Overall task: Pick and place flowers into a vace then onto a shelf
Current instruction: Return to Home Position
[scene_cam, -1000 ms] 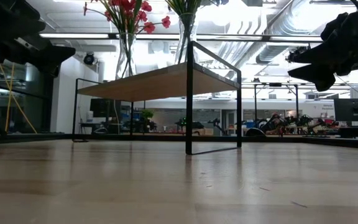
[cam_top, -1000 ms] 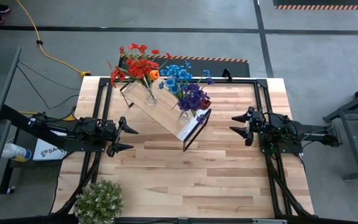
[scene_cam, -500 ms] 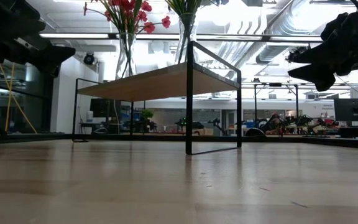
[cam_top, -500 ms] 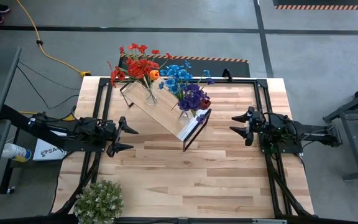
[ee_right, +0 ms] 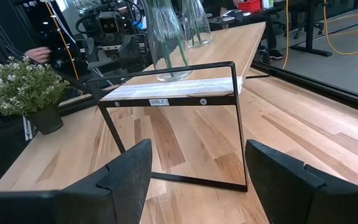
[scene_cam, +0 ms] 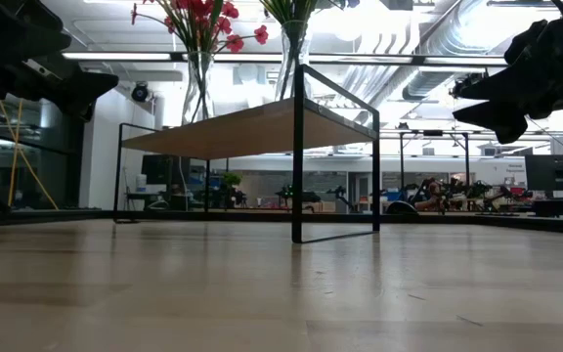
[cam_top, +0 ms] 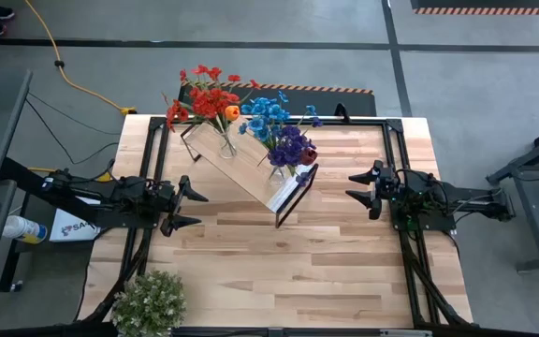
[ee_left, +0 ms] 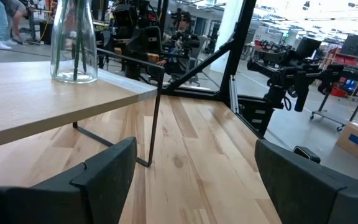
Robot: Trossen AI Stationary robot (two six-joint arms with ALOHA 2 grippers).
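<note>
The long green-stemmed artificial flowers (cam_top: 215, 101), red and orange in one bunch, blue and purple in the other, are looking light and springy to me. They seem best pinched low on the stems, not at the small blooms. They are sitting in two tall clear glass vases (ee_left: 73, 40), which I would judge the delicate part: smooth, slippery, breakable and top-heavy under the sprays. A hold around the narrowing body below the neck seems safest.

Both vases are standing on the light-wood shelf (cam_top: 246, 173) with its thin black frame, which is lying at an angle between the two arms. The left gripper (cam_top: 197, 210) is hovering over the slatted wooden tabletop (cam_top: 279, 271), with the shelf ahead of it and a bit to one side, well apart. Its fingers are spread wide and carrying nothing. The right gripper (cam_top: 352, 187) is facing the shelf's bracket end from the opposite side, likewise spread and empty. A bushy pale green-white potted plant (cam_top: 150, 301) is sitting off to the left gripper's side, a little behind it.
</note>
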